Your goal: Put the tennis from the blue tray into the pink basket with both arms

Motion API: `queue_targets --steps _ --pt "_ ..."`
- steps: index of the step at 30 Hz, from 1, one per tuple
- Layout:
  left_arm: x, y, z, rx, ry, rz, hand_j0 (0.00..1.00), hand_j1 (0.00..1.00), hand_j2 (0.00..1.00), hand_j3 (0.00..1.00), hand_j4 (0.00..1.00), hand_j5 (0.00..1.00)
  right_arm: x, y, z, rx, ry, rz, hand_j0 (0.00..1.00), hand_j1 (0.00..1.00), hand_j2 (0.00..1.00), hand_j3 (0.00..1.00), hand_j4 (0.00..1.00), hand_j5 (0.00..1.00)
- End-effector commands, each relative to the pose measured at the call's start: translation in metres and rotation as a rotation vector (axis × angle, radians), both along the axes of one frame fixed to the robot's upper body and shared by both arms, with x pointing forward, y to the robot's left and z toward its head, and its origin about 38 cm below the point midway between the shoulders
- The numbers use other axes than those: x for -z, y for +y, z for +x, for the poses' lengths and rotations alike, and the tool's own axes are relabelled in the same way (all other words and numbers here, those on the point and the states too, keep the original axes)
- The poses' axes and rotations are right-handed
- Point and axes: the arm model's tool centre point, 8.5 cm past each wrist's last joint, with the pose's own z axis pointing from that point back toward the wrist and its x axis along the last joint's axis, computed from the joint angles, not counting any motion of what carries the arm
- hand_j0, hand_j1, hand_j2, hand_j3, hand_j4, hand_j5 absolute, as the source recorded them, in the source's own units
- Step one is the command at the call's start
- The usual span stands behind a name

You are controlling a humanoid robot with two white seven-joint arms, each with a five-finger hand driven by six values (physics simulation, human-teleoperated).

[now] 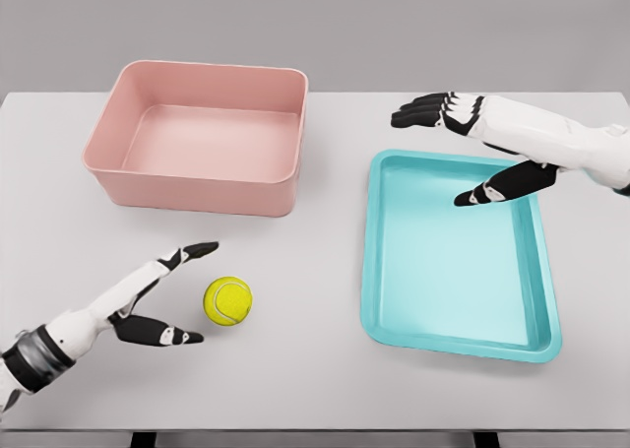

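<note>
Nearest me, my left hand (148, 300) lies spread, fingers (197, 249) open around the tennis ball (227, 300) on the desk (315, 389), not touching. A clumsy close could roll it away. Farther off, my right hand (472, 143) hovers open, empty, over the blue tray (374, 310); pink basket (197, 187) waits beyond.

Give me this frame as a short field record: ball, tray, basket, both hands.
ball: tennis ball on the table, outside the tray, held by neither hand
tray: blue tray, right side, nothing in it
basket: pink basket, back left, nothing in it
left hand: open, just left of the ball, fingers either side, not touching
right hand: open, above the tray's back edge
</note>
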Motion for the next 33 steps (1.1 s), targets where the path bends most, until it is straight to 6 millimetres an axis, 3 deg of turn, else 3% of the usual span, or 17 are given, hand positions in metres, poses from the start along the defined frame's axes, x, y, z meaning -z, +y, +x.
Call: queue_targets --steps 1,29,33 --pt "0.005 -0.001 0.0 -0.013 0.036 0.011 0.99 0.99 0.99 0.99 0.99 0.99 0.0 -0.001 -0.001 -0.002 0.003 0.004 1.0 1.0 1.0 1.0 1.0 1.0" --pt "0.013 -0.028 -0.002 0.029 0.057 -0.023 0.87 0.87 0.87 0.87 0.87 0.87 -0.003 -0.01 -0.003 0.012 0.001 -0.019 1.0 1.0 1.0 1.0 1.0 1.0" --pt "0.012 -0.029 -0.002 0.033 0.055 -0.023 0.75 0.75 0.75 0.75 0.75 0.75 -0.002 -0.009 -0.003 0.011 0.004 -0.018 1.0 1.0 1.0 1.0 1.0 1.0"
